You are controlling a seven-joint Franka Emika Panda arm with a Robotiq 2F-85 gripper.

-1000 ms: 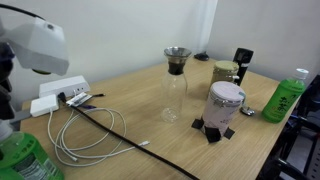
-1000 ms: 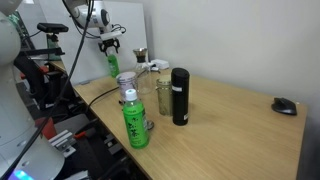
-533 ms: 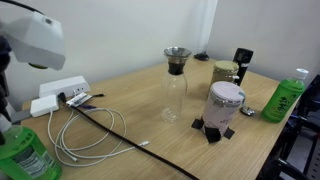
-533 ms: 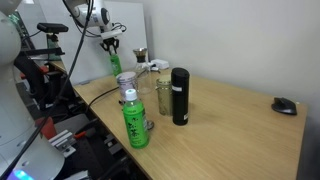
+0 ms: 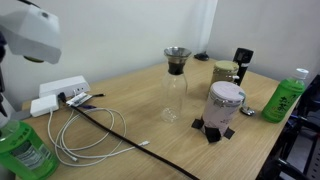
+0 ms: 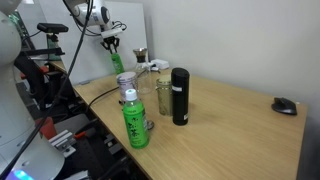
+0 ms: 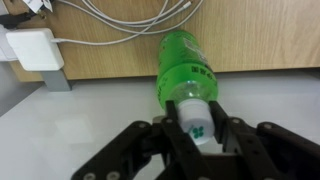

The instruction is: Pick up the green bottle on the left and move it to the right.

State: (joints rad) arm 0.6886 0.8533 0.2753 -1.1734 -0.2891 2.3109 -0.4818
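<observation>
The green bottle (image 7: 183, 65) stands at the table's corner, its white cap (image 7: 195, 112) pinched between my gripper's (image 7: 196, 122) black fingers (image 7: 170, 135). The gripper is shut on that cap. In an exterior view the green bottle (image 5: 20, 155) shows at the lower left under the white arm housing (image 5: 35, 35). In an exterior view the gripper (image 6: 112, 42) hangs over the green bottle (image 6: 113, 63) at the far end of the table. A second green bottle (image 5: 285, 97) with a white cap stands at the opposite end (image 6: 133, 120).
On the wooden table (image 5: 130, 110) stand a glass carafe (image 5: 176, 85), a pale can on a black stand (image 5: 224, 103), a jar (image 5: 225, 72) and a black flask (image 6: 180, 97). A white power strip (image 5: 58, 90) and loose cables (image 5: 85, 135) lie close to the held bottle. A mouse (image 6: 285, 106) lies far off.
My gripper has closed onto the green bottle's cap. The arm housing and the bottle sit a little higher in the exterior view than a second ago.
</observation>
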